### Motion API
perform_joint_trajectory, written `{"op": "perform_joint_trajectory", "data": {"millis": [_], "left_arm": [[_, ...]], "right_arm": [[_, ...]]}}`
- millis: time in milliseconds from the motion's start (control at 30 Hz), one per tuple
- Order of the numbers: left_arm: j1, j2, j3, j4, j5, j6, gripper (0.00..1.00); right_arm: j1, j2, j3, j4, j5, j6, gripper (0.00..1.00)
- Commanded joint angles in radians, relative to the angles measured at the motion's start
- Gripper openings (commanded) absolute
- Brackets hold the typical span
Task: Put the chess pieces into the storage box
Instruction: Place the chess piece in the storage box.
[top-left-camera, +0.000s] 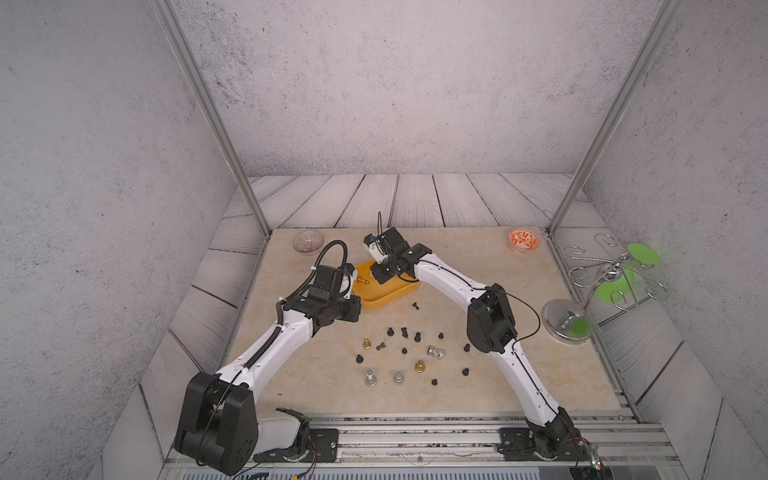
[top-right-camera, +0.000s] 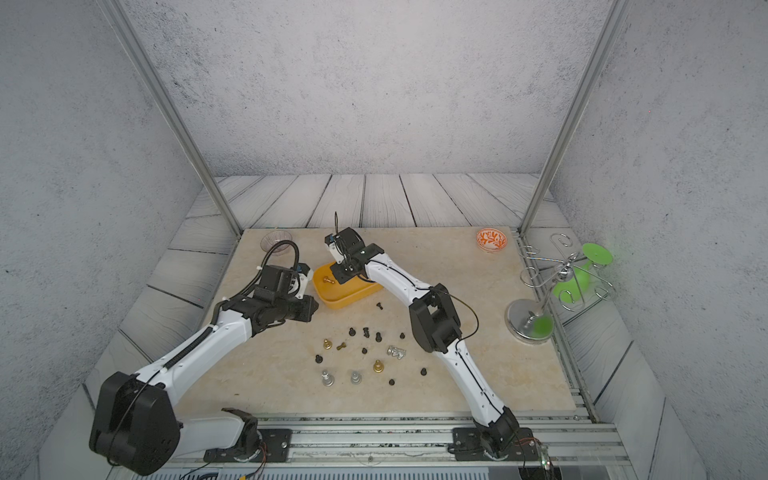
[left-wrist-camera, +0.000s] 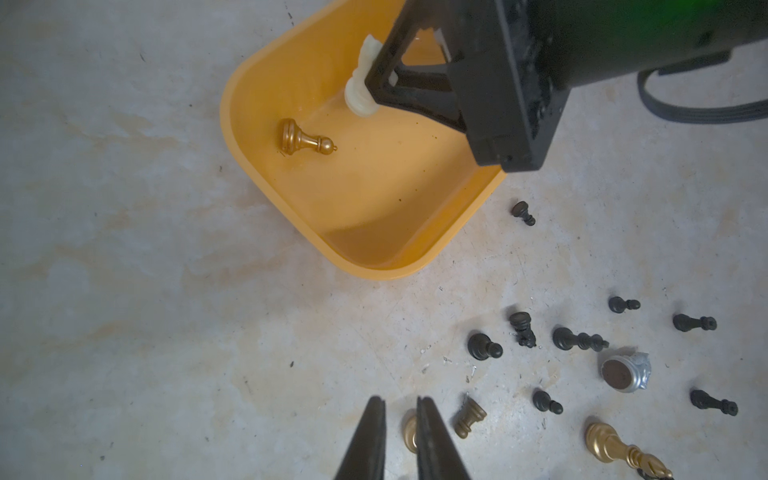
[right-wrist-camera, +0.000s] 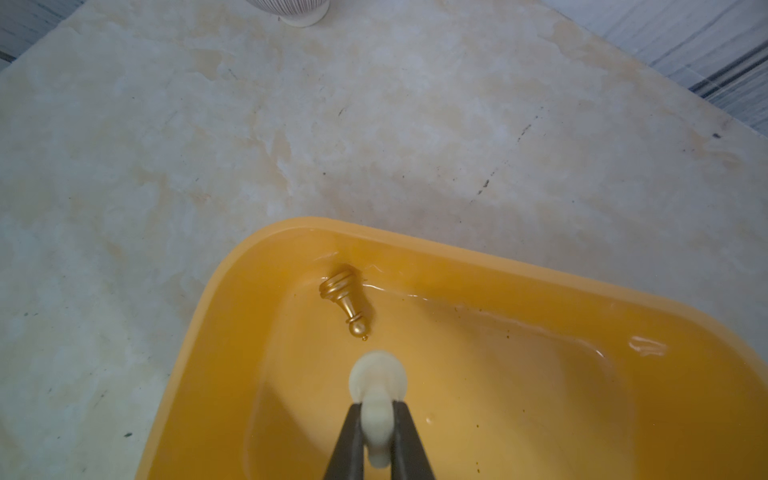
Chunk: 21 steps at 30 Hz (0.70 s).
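Grips cream piece in right jaws, clenched tight on its stem, round base sticking out past the tips. Hangs it over inside of storage box, approx mid-box in right wrist view; can't tell if touching box floor. Confirms same in left wrist view: cream piece pinched, box floor below it.

Finds one gold pawn already in box, lying on its side, base near a wall, apart from cream piece. Shows in both top views as well.

Holds left jaws nearly closed, thin slit only, nothing between them. Hovers them over table just beside box, outside it; tips hidden under wrist in both top views.

Counts other chess pieces loose on table, all on robot-base side of box: approx ten small black, incl. lone black piece near box wall. Adds two upright gold pieces, small gold one tipped over between them, two upright silver pieces, silver piece on its side.

Spots clear ribbed bowl and orange-patterned bowl at far table corners, well apart from box. Notes wire stand w/ green parts on table, right side.
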Motion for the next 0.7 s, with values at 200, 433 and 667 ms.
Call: {"op": "perform_joint_trajectory", "data": {"millis": [200,433,667], "left_arm": [[0.008,-0.034,-0.009,-0.029,0.005,-0.003,0.19],[0.008,-0.042,-0.011,-0.031,-0.006,0.002,0.19],[0.008,-0.036,-0.012,-0.036,0.007,0.002,0.19]], "right_arm": [[0.005,0.065,0.052,0.054,0.017,0.020,0.25],[0.004,0.051,0.044,0.066,0.013,0.020,0.26],[0.006,0.012,0.028,0.064,0.013,0.022,0.27]]}}
